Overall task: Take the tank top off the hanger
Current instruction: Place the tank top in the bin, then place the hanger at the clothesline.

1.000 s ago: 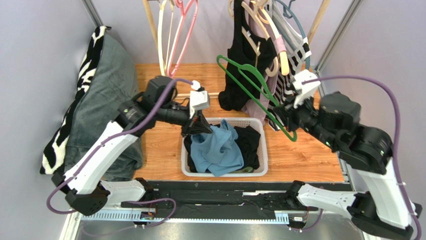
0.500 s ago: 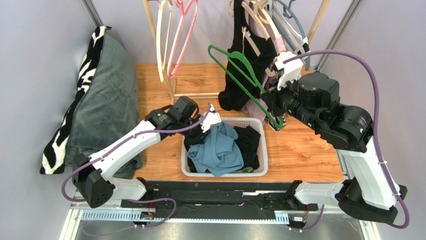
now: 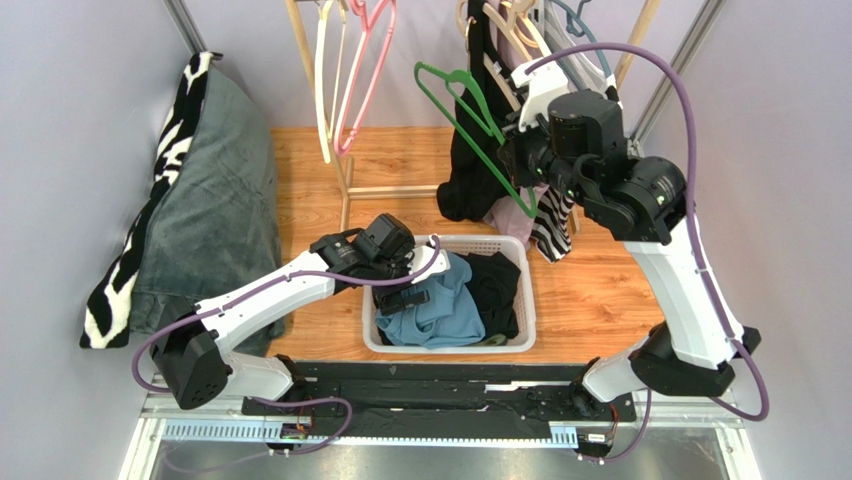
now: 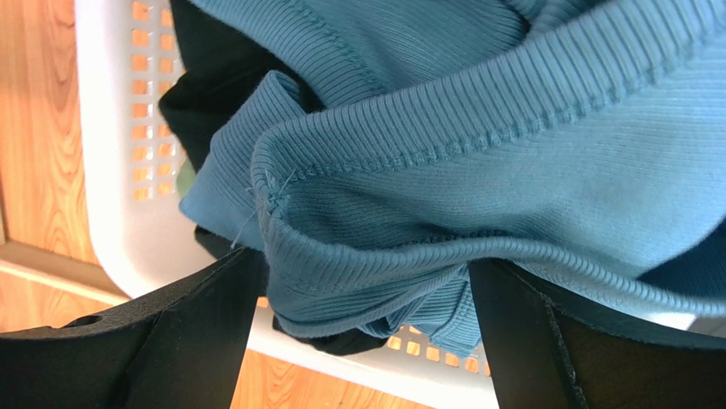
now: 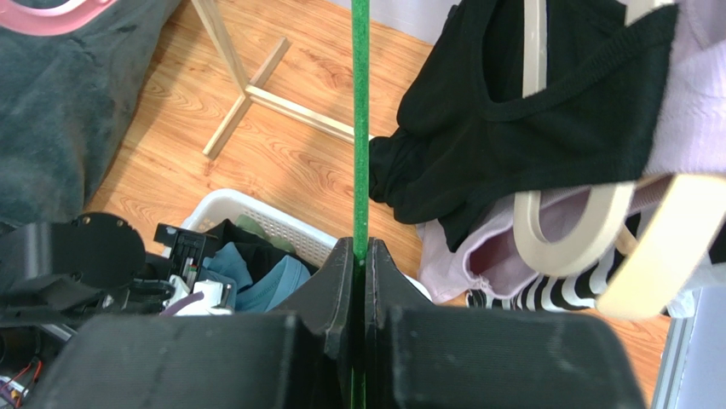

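Note:
The blue tank top (image 3: 440, 308) lies crumpled in the white basket (image 3: 528, 300), off the hanger. My left gripper (image 3: 405, 290) is low over the basket's left side, open. In the left wrist view its jaws stand wide (image 4: 366, 290) with a ribbed fold of the tank top (image 4: 477, 153) lying loose between them. The bare green hanger (image 3: 468, 115) is raised near the rack, and my right gripper (image 3: 518, 158) is shut on it. The right wrist view shows the hanger's thin green bar (image 5: 361, 128) pinched between the shut fingers (image 5: 360, 249).
Black clothes (image 3: 500, 285) share the basket. A wooden rack (image 3: 345, 185) at the back carries pale and pink hangers (image 3: 350, 70). A black top (image 3: 468, 180), a lilac garment (image 5: 503, 247) and a striped one (image 3: 553, 215) hang close to my right gripper. A grey pillow (image 3: 205, 190) leans on the left.
My left gripper dropped into the basket and opened, letting go of the blue tank top. My right arm carried the green hanger up and back toward the rack.

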`<state>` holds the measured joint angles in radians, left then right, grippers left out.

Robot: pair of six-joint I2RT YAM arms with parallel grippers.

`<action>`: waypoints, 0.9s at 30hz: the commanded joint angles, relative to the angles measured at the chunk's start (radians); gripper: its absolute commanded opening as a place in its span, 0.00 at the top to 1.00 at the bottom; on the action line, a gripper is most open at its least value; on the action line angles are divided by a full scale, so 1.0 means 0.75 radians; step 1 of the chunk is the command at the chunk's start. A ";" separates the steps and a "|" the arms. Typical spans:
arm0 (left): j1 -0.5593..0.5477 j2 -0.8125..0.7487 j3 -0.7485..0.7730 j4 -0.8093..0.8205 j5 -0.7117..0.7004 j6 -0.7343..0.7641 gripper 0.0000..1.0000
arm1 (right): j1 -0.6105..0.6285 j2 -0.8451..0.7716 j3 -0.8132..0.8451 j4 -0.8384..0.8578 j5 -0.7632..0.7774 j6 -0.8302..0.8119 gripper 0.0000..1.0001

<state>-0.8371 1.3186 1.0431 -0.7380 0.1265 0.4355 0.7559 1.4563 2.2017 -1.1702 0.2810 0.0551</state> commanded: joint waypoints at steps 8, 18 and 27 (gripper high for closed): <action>-0.011 -0.216 0.482 -0.298 0.177 -0.065 0.01 | -0.038 0.128 0.194 0.192 0.030 -0.031 1.00; -0.009 -0.283 1.030 -0.730 0.461 0.057 0.01 | -0.071 0.302 0.343 0.308 -0.012 -0.116 1.00; 0.012 -0.388 0.994 -0.763 0.488 0.225 0.01 | -0.165 0.441 0.431 0.435 -0.115 -0.176 1.00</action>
<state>-0.8368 1.0439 1.8072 -1.2842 0.4751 0.5453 0.6533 1.7710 2.4718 -0.9627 0.2287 -0.0326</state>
